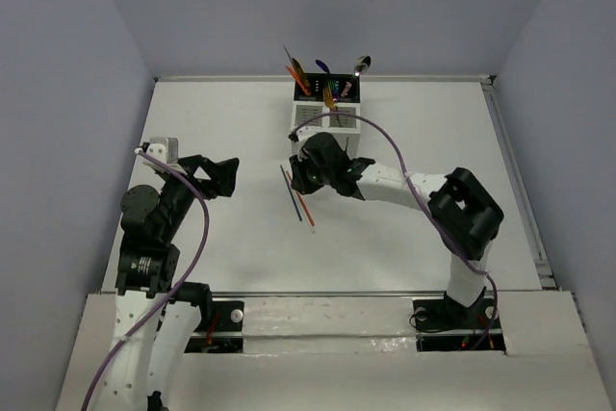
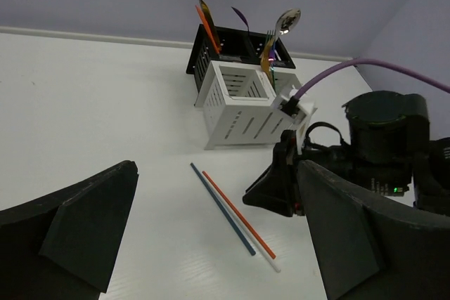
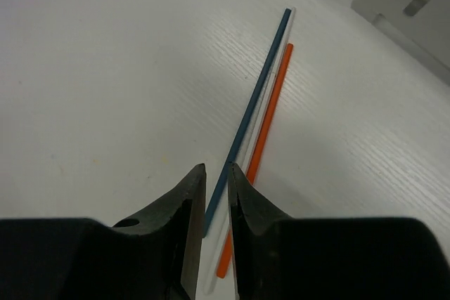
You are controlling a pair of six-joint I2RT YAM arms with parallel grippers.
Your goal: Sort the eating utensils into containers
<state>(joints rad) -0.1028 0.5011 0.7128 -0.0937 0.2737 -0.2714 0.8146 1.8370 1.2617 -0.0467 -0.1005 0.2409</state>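
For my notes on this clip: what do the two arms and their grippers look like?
Both arms have white links with black joint housings. The left gripper and right gripper are matte black with wedge-shaped fingers. A purple cable loops along the left arm, a second purple cable along the right arm.

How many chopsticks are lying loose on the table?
3, side by side on the table near the white caddy: a blue one, a pale one against it, an orange one. None looks hidden.

We are counting three chopsticks at lower centre and two caddies at upper centre: one white caddy, one black caddy.
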